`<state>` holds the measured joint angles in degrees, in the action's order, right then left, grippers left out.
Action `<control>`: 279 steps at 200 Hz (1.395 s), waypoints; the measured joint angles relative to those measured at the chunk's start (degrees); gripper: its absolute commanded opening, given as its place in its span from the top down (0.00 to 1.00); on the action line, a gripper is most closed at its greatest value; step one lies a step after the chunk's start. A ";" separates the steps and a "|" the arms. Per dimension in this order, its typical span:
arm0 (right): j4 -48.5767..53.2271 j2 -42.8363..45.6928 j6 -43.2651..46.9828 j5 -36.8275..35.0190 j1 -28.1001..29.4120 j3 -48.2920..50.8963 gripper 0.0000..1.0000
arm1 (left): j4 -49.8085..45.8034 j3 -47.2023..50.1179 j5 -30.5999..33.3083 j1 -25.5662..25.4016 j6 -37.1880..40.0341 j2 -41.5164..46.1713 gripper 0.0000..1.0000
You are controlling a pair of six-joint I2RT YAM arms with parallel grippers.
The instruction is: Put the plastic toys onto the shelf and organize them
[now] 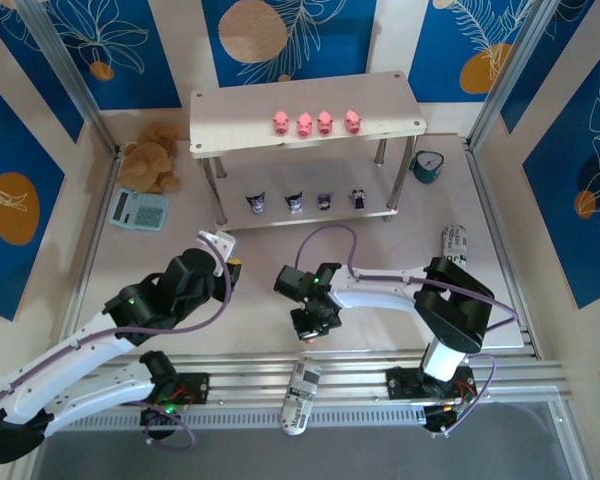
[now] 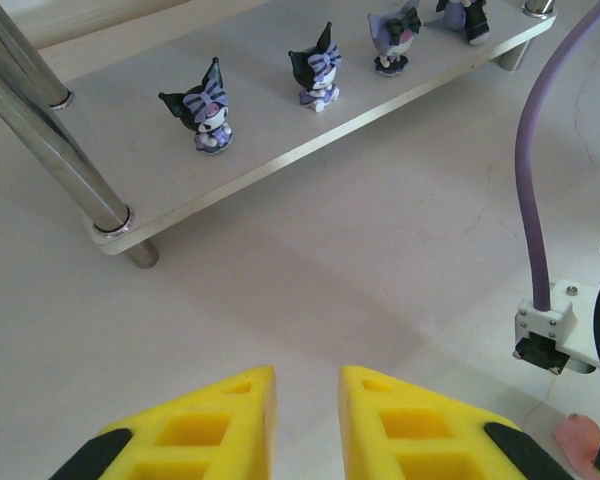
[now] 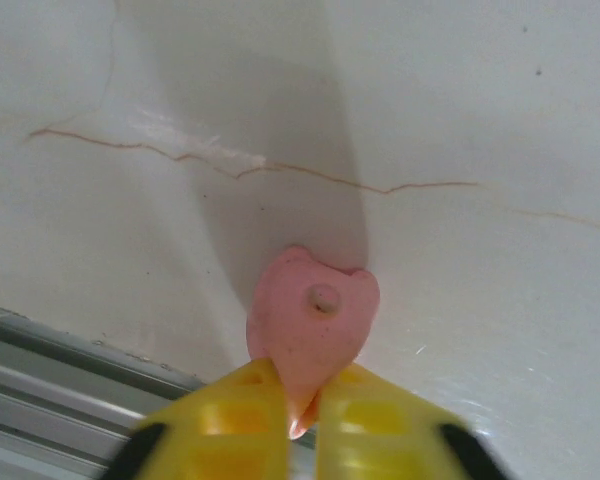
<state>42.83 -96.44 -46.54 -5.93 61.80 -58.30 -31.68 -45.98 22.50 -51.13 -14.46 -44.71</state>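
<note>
The shelf [image 1: 240,110] stands at the back of the table. Several pink pig toys [image 1: 315,123] line its top board, and several dark purple-and-white figurines [image 1: 293,201] stand on its lower board [image 2: 130,170]. In the left wrist view the figurines [image 2: 207,107] form a row. My right gripper [image 1: 311,332] hangs low over the table's near middle, shut on one more pink pig [image 3: 310,320] that touches the table. My left gripper [image 2: 308,385] hovers in front of the shelf's left leg, jaws slightly apart and empty.
A brown teddy bear [image 1: 152,155] and a teal calculator [image 1: 139,209] lie left of the shelf. A teal clock [image 1: 427,166] sits to its right. One patterned cylinder [image 1: 454,245] lies at the right, another [image 1: 300,397] on the near metal rail [image 1: 360,365].
</note>
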 measured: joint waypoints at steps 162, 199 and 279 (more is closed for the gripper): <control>24.00 22.45 26.14 -17.33 -31.10 -54.01 1.00 | -2.93 -27.17 -9.16 6.97 6.05 -13.22 0.76; 23.23 13.75 30.97 -12.22 -41.27 -65.77 1.00 | -3.10 -29.75 -15.34 12.26 6.03 -16.65 0.76; 24.85 -2.99 34.10 -1.81 -50.21 -78.66 1.00 | -3.28 -32.85 -23.12 17.31 6.05 -23.12 0.76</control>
<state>67.68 -99.44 -12.45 -7.75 11.60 -136.97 -34.96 -78.83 -0.62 -33.82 -8.40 -67.83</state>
